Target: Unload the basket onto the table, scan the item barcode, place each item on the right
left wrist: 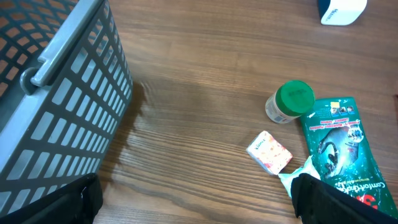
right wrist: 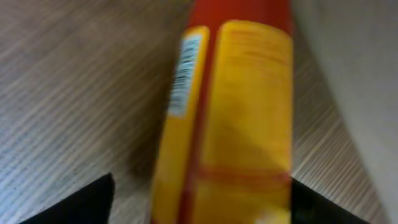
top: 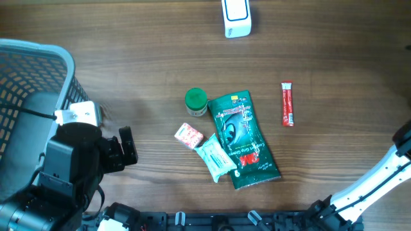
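In the right wrist view a yellow and red cylindrical can fills the space between my right gripper's fingers. Its barcode faces the camera on the can's left side. The picture is blurred. The left finger stands clear of the can and the right finger lies at its edge, so the jaws are open. The can and the right gripper are outside the overhead view. A white scanner stands at the table's far edge. My left gripper is open over bare wood beside the basket.
A grey mesh basket stands at the left. Mid-table lie a green-lidded jar, a green pouch, a small pink box, a white-green packet and a red stick sachet.
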You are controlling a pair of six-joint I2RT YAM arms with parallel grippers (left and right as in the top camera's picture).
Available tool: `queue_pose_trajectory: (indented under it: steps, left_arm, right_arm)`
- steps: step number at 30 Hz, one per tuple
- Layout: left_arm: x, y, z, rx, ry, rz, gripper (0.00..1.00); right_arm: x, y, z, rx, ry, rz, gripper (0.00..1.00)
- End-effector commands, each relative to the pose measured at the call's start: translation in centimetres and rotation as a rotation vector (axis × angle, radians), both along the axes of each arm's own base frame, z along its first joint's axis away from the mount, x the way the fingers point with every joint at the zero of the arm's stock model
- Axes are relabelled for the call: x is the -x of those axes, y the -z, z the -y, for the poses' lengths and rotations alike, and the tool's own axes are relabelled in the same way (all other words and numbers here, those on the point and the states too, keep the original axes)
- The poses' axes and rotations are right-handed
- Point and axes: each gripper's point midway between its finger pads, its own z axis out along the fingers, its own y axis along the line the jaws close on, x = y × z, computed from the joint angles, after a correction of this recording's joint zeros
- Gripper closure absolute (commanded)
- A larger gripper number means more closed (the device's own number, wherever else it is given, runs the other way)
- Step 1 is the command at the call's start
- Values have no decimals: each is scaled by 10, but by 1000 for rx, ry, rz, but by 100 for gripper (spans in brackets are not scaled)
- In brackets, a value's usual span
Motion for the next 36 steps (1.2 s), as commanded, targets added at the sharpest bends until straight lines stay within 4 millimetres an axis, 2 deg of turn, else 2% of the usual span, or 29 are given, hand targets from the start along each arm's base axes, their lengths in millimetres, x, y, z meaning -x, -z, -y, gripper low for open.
queue_pose_trajectory:
  steps: [1, 3, 6, 8, 10, 12, 13, 14, 15, 16, 18, 20, 23, 27, 29, 31, 33, 36]
  left_arm:
    - [0, 0, 0, 10, -8, 0, 0]
    - [0, 0, 0, 10, -7, 0, 0]
    - [0, 0, 0, 10, -8, 0, 0]
    - [0, 0, 0, 10, -8, 0, 0]
    - [0, 0, 0, 10, -8, 0, 0]
    - [0, 0, 0, 10, -8, 0, 0]
    - [0, 0, 0, 10, -8, 0, 0]
    - [0, 0, 0, 10, -8, 0, 0]
    - [0, 0, 0, 10, -8, 0, 0]
    - [0, 0, 0, 10, -8, 0, 0]
    - [0, 0, 0, 10, -8, 0, 0]
    - [0, 0, 0, 10, -8, 0, 0]
    - [0, 0, 0, 10, -8, 0, 0]
    - [0, 0, 0, 10, -7, 0, 0]
    - [0, 0, 0, 10, -8, 0, 0]
    - [0, 0, 0, 10, -8, 0, 0]
    - [0, 0, 0, 10, -8, 0, 0]
    - [0, 0, 0, 10, -8, 0, 0]
  right_arm:
    - [-18, -1, -20, -99, 54, 123, 0]
    - [-28, -12, -33, -126, 89, 178, 0]
    - [-64, -66, -85, -191, 34, 305, 0]
    - [-75, -97, -111, -202, -4, 350, 0]
    - [-84, -154, -157, -195, -39, 424, 0]
    - [-86, -186, -186, -189, -74, 466, 0]
    - [-85, -209, -208, -182, -92, 499, 0]
    - [-87, -229, -234, -201, -115, 543, 0]
    - [-91, -241, -258, -236, -168, 574, 0]
    - [-97, -251, -294, -312, -251, 600, 0]
    - [-95, -244, -351, -444, -386, 541, 0]
    - [-85, -223, -381, -490, -446, 431, 4]
    - [-72, -174, -416, -533, -576, 271, 8]
    - [-47, -88, -429, -581, -619, 116, 12]
    - [-39, -59, -432, -606, -614, 101, 13]
    - [-33, -39, -443, -663, -629, 112, 18]
    - [-35, -25, -459, -740, -663, 169, 22]
    - [-42, -4, -455, -703, -669, 199, 28]
